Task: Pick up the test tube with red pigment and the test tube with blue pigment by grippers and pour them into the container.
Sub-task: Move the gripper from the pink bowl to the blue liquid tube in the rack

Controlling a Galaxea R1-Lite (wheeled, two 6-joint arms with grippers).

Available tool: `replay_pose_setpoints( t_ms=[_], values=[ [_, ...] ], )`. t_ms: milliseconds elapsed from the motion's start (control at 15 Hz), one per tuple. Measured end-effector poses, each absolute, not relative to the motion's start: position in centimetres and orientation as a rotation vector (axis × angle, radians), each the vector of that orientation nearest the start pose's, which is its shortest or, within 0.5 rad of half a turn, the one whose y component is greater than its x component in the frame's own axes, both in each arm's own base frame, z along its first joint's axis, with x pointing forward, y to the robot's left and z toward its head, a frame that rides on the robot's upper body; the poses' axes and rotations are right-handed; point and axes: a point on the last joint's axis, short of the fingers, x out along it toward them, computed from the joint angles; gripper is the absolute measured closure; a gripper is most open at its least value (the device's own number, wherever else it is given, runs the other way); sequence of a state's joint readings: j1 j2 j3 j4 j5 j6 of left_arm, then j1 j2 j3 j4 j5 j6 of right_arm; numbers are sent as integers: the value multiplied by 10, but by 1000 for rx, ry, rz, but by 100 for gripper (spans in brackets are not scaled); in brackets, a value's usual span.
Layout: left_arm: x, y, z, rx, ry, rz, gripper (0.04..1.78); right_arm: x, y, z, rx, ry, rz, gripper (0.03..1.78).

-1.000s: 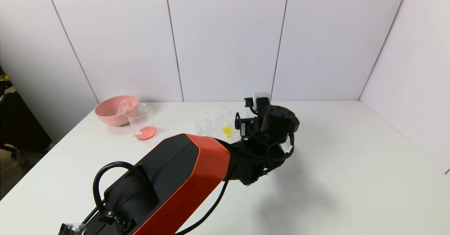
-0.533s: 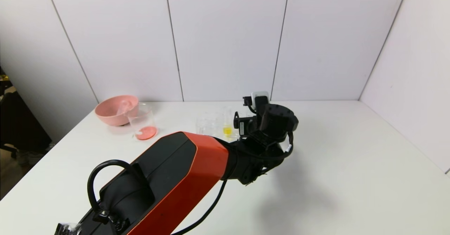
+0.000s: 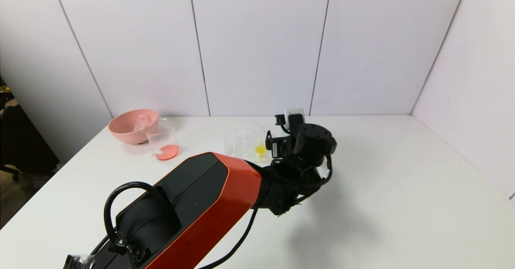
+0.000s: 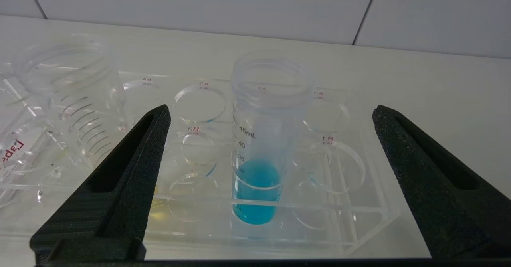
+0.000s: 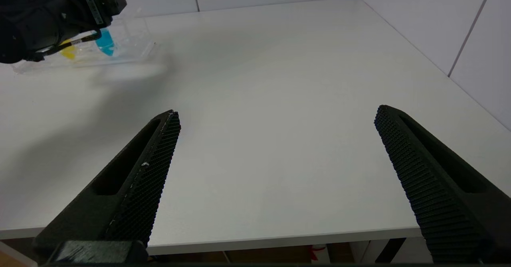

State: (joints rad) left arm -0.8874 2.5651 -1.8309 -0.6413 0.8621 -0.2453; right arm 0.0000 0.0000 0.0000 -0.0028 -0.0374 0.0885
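The test tube with blue pigment [image 4: 259, 159] stands upright in the clear rack [image 4: 359, 215]. My left gripper [image 4: 270, 111] is open, with one finger on each side of the tube and not touching it. In the head view the left gripper [image 3: 275, 132] is at the rack [image 3: 241, 142] and hides the blue tube. The container [image 3: 163, 140] stands at the back left with orange-red liquid in its bottom. No tube with red liquid shows. My right gripper [image 5: 277, 113] is open and empty above the table's front edge, out of the head view.
A pink bowl [image 3: 132, 125] stands behind the container with a clear empty tube [image 3: 141, 122] lying in it. A tube with yellow liquid [image 3: 260, 148] stands in the rack beside the blue one. The right wrist view shows the blue tube [image 5: 105, 43] far off.
My left gripper has shifted a little to the left and lower at the rack. The tubes, container and bowl have not moved.
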Motion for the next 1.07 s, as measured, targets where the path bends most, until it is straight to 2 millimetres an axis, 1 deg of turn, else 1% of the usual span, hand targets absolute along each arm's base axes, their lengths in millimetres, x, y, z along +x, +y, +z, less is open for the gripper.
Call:
replay_pose_setpoints(
  t_ms=[200, 400, 733, 1067],
  values=[
    [345, -398, 81, -170, 65, -21, 6, -23, -1, 76, 89, -4, -37, 4],
    [345, -399, 72, -164, 70, -33, 6, -23, -1, 76, 89, -4, -37, 4],
    [345, -400, 65, -155, 79, -38, 6, -23, -1, 76, 89, -4, -37, 4],
    [345, -400, 63, -152, 83, -38, 6, -23, -1, 76, 89, -4, -37, 4]
  ],
)
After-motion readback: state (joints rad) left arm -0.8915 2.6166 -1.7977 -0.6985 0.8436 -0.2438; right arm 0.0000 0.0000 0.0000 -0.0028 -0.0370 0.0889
